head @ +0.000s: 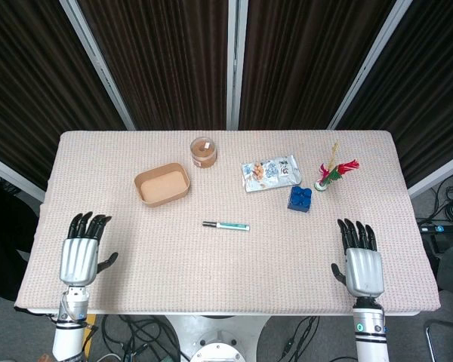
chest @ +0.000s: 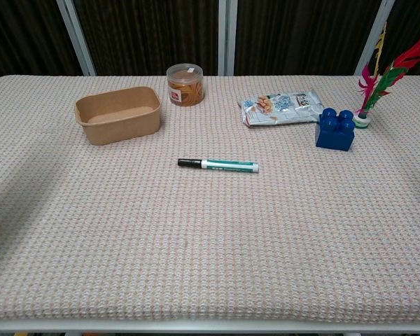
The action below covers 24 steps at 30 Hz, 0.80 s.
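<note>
My left hand [head: 82,253] hovers open near the table's front left corner, holding nothing. My right hand [head: 360,260] hovers open near the front right, fingers spread and empty. Only a fingertip of my left hand shows in the chest view. A green-and-white marker [head: 226,225] [chest: 219,164] with a black cap lies in the middle of the table, roughly midway between the hands. Behind it to the left stands an empty brown paper tray [head: 162,185] [chest: 118,114]. A blue toy brick [head: 300,197] [chest: 335,129] sits behind my right hand, well apart from it.
A clear tub of rubber bands [head: 203,151] [chest: 185,85] stands at the back. A snack bag [head: 270,173] [chest: 280,107] lies right of it. A feathered shuttlecock [head: 334,173] [chest: 383,73] stands at the far right. A beige woven cloth [head: 226,271] covers the table.
</note>
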Motion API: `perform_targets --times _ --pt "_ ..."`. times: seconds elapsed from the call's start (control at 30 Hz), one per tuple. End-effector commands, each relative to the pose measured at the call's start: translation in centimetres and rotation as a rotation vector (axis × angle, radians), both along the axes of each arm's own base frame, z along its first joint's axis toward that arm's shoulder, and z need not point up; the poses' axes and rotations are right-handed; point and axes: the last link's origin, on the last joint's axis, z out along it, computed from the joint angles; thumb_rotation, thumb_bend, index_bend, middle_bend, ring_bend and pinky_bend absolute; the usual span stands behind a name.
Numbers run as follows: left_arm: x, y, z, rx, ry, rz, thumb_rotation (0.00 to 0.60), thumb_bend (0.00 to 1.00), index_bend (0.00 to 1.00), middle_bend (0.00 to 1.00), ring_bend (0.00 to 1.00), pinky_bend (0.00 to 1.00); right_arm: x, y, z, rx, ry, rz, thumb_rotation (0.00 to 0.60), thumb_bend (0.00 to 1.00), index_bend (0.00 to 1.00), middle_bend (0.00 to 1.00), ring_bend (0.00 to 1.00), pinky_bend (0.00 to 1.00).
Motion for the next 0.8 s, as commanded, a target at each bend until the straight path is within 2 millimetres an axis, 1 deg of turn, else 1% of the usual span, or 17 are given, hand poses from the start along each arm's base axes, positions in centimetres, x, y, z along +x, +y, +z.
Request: perform_targets --times 0.03,0.13,0.3,0.4,0.47,0.53,0.6,0.67,0.8 --pt "0.1 0.1 -0.1 -0.009 -0.016 0.01 0.6 0.0 0.22 0.22 0.13 0.14 0.1 -0.3 0.1 0.002 0.0 0.006 0.6 0.09 0.06 0.07 0.0 0.0" --pt "0.2 0.0 -0.3 -0.033 -0.028 0.027 0.6 0.0 0.22 0.22 0.13 0.14 0.8 -0.6 0.3 0.008 -0.003 0.026 0.6 0.09 0.06 0.07 0.0 0.0" --pt "0.5 0.1 0.3 -0.048 -0.04 0.045 0.6 0.0 0.22 0.22 0.13 0.14 2.7 -1.5 0.9 0.063 -0.003 0.075 0.6 0.09 0.04 0.07 0.0 0.0" --pt "0.5 0.7 0.9 -0.047 -0.061 0.055 0.6 0.0 0.22 0.22 0.13 0.14 4.3 -2.9 1.6 0.083 0.009 0.099 0.6 0.08 0.04 0.09 0.0 0.0" --pt "0.5 1.0 1.1 -0.056 -0.066 0.06 0.6 0.0 0.22 0.22 0.13 0.14 5.5 -4.1 1.9 0.104 0.023 0.12 0.6 0.08 0.04 0.13 0.01 0.0" --pt "0.3 1.2 1.1 -0.068 -0.062 0.067 0.6 0.0 0.22 0.22 0.13 0.14 6.7 -5.5 2.0 0.128 0.037 0.143 0.6 0.08 0.04 0.16 0.03 0.01" --pt "0.2 1.6 1.1 -0.08 -0.067 0.08 0.6 0.0 0.22 0.22 0.13 0.14 8.1 -7.3 1.6 0.171 0.054 0.163 0.6 0.08 0.07 0.21 0.08 0.06" --pt "0.0 1.8 1.0 -0.082 -0.083 0.09 0.6 0.0 0.22 0.22 0.13 0.13 9.7 -9.0 0.6 0.233 0.053 0.185 0.6 0.09 0.09 0.25 0.12 0.1" --pt "0.0 2.0 1.1 -0.076 -0.106 0.089 0.6 0.0 0.22 0.22 0.13 0.14 12.6 -11.8 -2.0 0.313 0.051 0.217 0.6 0.12 0.16 0.26 0.13 0.11"
